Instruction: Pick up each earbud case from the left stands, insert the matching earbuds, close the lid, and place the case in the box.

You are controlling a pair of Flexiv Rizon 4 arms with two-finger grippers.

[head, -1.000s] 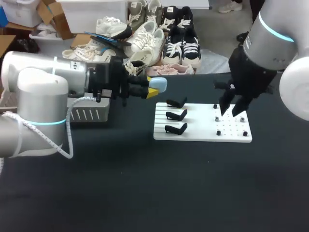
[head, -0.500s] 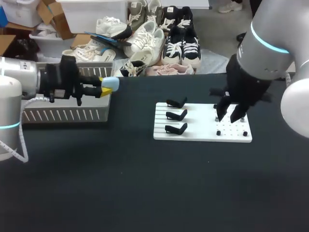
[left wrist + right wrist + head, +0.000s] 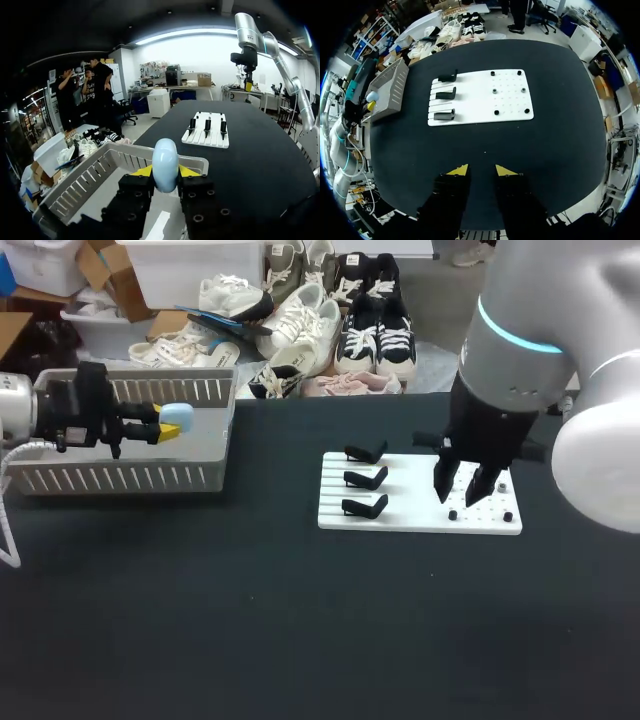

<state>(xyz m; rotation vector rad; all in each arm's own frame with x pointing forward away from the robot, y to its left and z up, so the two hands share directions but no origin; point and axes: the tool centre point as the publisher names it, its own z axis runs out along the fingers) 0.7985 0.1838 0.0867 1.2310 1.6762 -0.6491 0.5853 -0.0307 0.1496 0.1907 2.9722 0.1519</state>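
One smooth, egg-shaped blue case (image 3: 165, 162) is clamped in our left gripper (image 3: 165, 172), a slatted plastic box (image 3: 86, 179) under it; our right gripper (image 3: 481, 170) hangs open in front of a flat white board (image 3: 480, 100).

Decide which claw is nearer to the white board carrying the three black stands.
Right. The right claw hangs over the black table just in front of the white board; the left claw is far off over the grey basket, gripping a light-blue earbud case.
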